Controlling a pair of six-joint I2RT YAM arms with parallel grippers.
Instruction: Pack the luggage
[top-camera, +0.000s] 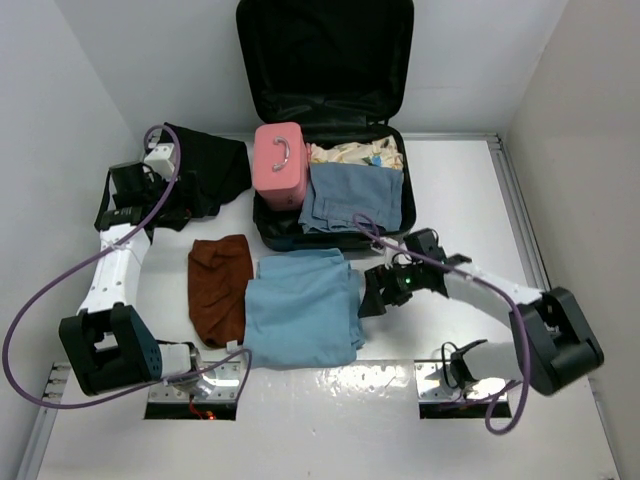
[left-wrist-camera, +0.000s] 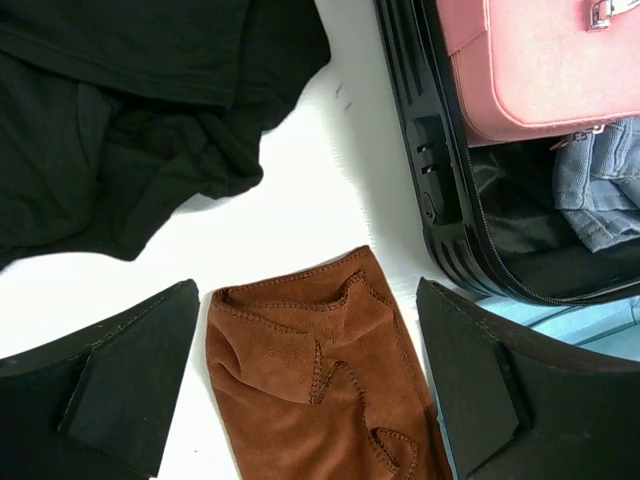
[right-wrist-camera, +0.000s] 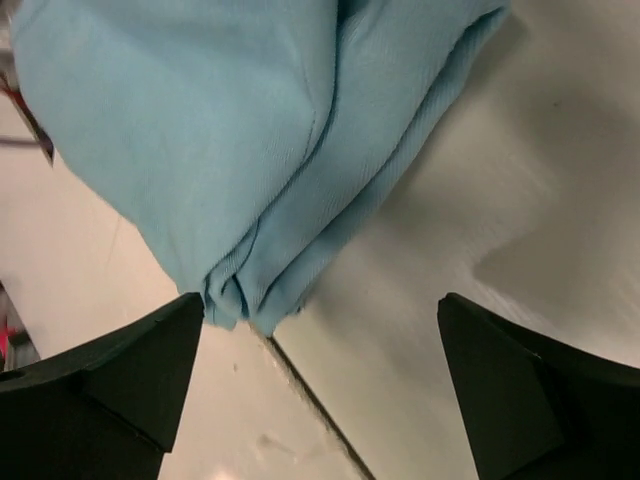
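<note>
The black ribbed suitcase (top-camera: 272, 235) lies open at the back centre, its lid (top-camera: 325, 50) standing up. Inside it are a pink case (top-camera: 279, 163), folded blue denim (top-camera: 355, 195) and a floral cloth (top-camera: 355, 153). On the table in front lie a folded light blue cloth (top-camera: 300, 305) and a brown cloth (top-camera: 220, 287). A black garment (top-camera: 205, 165) lies at the left. My left gripper (top-camera: 160, 210) is open and empty, above the brown cloth's (left-wrist-camera: 310, 390) far end. My right gripper (top-camera: 372, 290) is open and empty at the light blue cloth's (right-wrist-camera: 230, 130) right edge.
White walls close in the table on the left, back and right. The suitcase rim with its lock (left-wrist-camera: 430, 170) is just right of my left gripper (left-wrist-camera: 305, 300). A seam in the table runs under my right gripper (right-wrist-camera: 320, 300). Purple cables loop over both arms.
</note>
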